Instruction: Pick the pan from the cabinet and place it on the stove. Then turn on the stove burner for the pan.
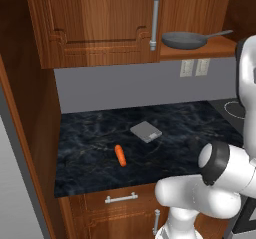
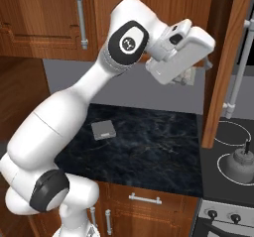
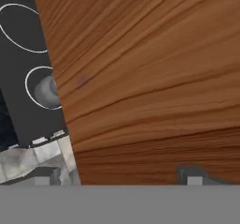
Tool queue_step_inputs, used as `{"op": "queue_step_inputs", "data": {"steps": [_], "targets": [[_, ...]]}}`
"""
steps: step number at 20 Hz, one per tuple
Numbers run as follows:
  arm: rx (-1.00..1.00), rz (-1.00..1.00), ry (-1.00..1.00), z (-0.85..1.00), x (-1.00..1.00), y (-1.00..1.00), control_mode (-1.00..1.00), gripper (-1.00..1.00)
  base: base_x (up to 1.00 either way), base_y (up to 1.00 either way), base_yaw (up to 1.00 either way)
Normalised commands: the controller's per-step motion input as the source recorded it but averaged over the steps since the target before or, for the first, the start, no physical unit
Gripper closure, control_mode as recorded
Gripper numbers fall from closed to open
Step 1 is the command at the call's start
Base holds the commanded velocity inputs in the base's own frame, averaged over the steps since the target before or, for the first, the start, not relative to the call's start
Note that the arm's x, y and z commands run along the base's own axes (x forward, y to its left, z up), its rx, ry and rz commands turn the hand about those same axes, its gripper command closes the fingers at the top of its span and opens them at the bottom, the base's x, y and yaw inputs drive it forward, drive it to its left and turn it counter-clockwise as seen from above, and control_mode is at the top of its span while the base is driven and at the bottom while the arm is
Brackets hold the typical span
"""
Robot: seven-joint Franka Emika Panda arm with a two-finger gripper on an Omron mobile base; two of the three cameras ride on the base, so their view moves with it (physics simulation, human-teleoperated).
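The dark-grey pan (image 1: 185,40) rests on the open shelf of the reddish-brown cabinet (image 1: 100,23), its thin handle pointing right. The cabinet's open door (image 2: 225,67) swings out over the counter edge beside the stove (image 2: 228,181). My hand (image 2: 183,52) is raised at shelf height, just left of that door. In the hand view my gripper (image 3: 118,177) is open, its fingertips (image 3: 44,176) set wide apart with nothing between them. The door's wood grain (image 3: 154,78) lies close in front of it. White burner rings (image 3: 21,28) show on the black glass to the left.
A grey kettle (image 2: 240,164) sits on a near burner. On the dark marbled counter (image 1: 90,133) lie a carrot (image 1: 120,155) and a flat grey box (image 1: 146,131). Black knobs (image 2: 213,213) line the stove front. Drawers (image 1: 120,199) sit below.
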Motion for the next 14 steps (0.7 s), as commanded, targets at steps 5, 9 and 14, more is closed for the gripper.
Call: {"op": "queue_step_inputs", "data": {"steps": [5,9,14], "targets": [[0.14,0.0,-0.15,0.0,-0.24,0.08,-1.0,-1.0,0.0,0.0,0.0],[0.2,0.0,-0.19,0.0,-0.16,0.35,-1.0,-1.0,0.0,0.0,0.0],[0.21,0.0,-0.2,-0.02,-0.02,0.54,-1.0,-1.0,0.0,0.0,0.0]]}}
